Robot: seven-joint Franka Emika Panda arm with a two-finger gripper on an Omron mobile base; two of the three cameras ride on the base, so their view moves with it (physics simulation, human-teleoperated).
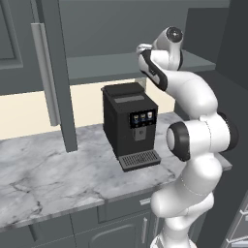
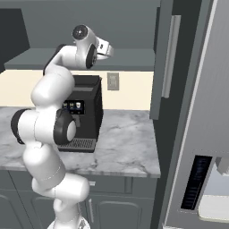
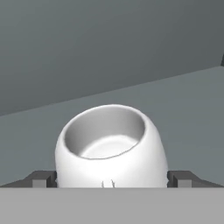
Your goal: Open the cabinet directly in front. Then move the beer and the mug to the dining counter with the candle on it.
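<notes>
Shelf (image 3: 183, 100): wide-open gripper (image 3: 112, 178) astride mug (image 3: 111, 146)

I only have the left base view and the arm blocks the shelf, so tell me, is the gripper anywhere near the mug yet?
Observer: Yes. In the hand view the white mug sits upright between the open gripper fingertips, on the grey cabinet shelf.
Operator: Is it gripped?
Observer: Not visibly; the fingers stand at the mug's sides, spread wide.
Operator: Anything in the mug?
Observer: It looks empty inside.
Operator: Is the right door open?
Observer: Yes, the right base view shows the cabinet door swung out, handle facing the fridge.
</notes>
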